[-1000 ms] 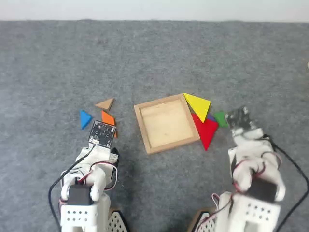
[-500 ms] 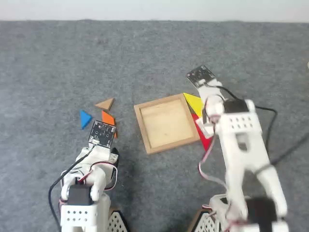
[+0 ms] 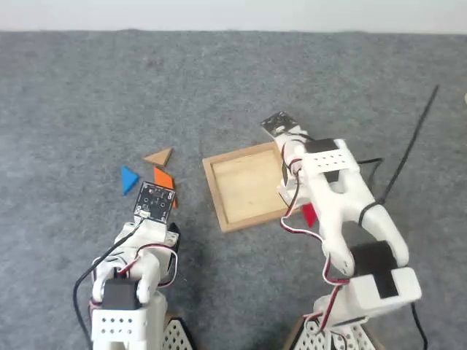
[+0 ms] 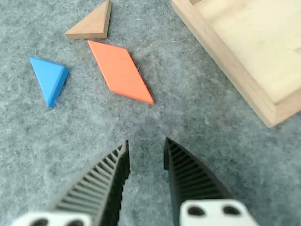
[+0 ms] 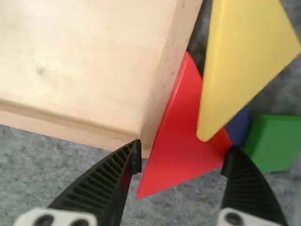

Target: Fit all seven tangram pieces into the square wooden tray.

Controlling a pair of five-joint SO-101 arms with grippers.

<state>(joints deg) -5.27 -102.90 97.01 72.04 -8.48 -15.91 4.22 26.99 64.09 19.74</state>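
Note:
The square wooden tray (image 3: 213, 191) lies mid-table with nothing in it. Left of it lie an orange parallelogram (image 3: 163, 177), a tan triangle (image 3: 159, 156) and a blue triangle (image 3: 128, 179). My left gripper (image 4: 146, 146) hangs just short of the orange parallelogram (image 4: 120, 71), open a little and holding nothing. The right arm (image 3: 328, 182) stretches over the tray's right edge. My right gripper (image 5: 183, 157) is open wide astride the red triangle (image 5: 181, 136), which leans against the tray wall (image 5: 169, 70). A yellow triangle (image 5: 240, 56) overlaps the red one.
A green piece (image 5: 273, 141) and a dark blue piece (image 5: 237, 129) lie beside the red triangle, the blue one partly under the yellow one. Grey carpet-like cloth covers the table, with open room beyond the tray and at the front.
The right arm has swung from the right of the pieces up and over the tray's right edge, now covering the yellow and red triangles in the high view. The left arm has stayed still.

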